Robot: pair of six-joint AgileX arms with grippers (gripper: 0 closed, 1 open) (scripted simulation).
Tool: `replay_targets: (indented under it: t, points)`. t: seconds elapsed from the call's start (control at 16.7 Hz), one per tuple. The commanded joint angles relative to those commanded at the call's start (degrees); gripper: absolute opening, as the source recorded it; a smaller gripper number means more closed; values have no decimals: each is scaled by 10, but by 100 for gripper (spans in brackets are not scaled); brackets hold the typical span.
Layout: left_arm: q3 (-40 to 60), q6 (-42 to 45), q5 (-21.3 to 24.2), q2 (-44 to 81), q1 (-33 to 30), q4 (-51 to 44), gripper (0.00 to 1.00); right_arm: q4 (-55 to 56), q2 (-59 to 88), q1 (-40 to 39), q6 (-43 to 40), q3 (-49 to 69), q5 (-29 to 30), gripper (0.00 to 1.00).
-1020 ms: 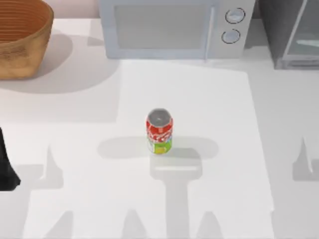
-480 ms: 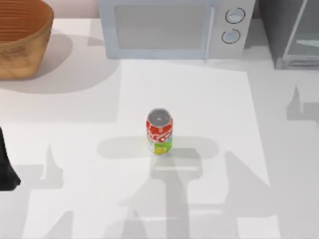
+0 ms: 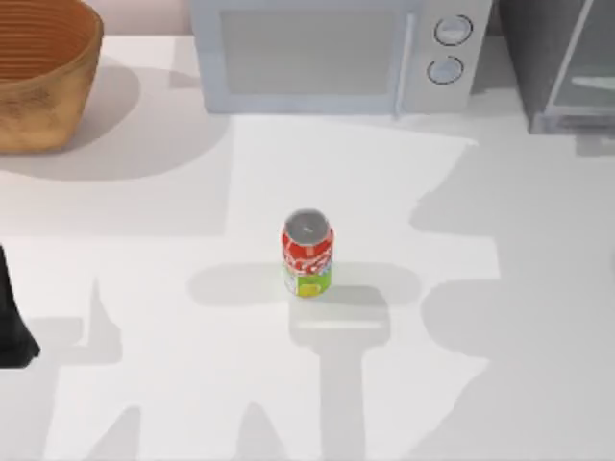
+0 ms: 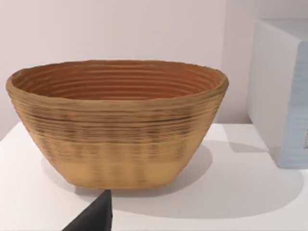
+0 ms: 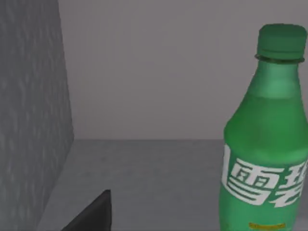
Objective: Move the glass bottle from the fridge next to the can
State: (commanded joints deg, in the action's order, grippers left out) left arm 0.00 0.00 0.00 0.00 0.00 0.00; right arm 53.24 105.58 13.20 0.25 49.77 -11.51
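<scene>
The red can point(image 3: 307, 252) stands upright in the middle of the table. The grey speckled fridge point(image 3: 562, 62) sits at the back right corner. Inside it, on the grey floor well clear of the back wall, stands the green glass bottle point(image 5: 267, 144) with its green cap and pale label band. Its speckled inner wall point(image 5: 29, 110) is close by. A dark part of my right gripper point(image 5: 91, 216) sits at the fridge's mouth, apart from the bottle. My left arm point(image 3: 13, 322) rests at the table's left edge.
A white microwave point(image 3: 327, 53) with two round knobs stands at the back middle, left of the fridge. A woven basket point(image 3: 38, 72) sits at the back left and faces the left wrist camera point(image 4: 115, 125). Broad arm shadows lie over the table's right side.
The shadows on the right side of the table have shifted toward the fridge and grown. The can and the left arm have stayed put.
</scene>
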Motion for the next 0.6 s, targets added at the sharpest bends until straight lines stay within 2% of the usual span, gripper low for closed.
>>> replay_targets:
  t: [0.3,0.6]
  points:
    - [0,0,0,0,0,0,100,94,166,22,-1,89,-19,100]
    - [0,0,0,0,0,0,100,112,193,25,-1,105,-23,100]
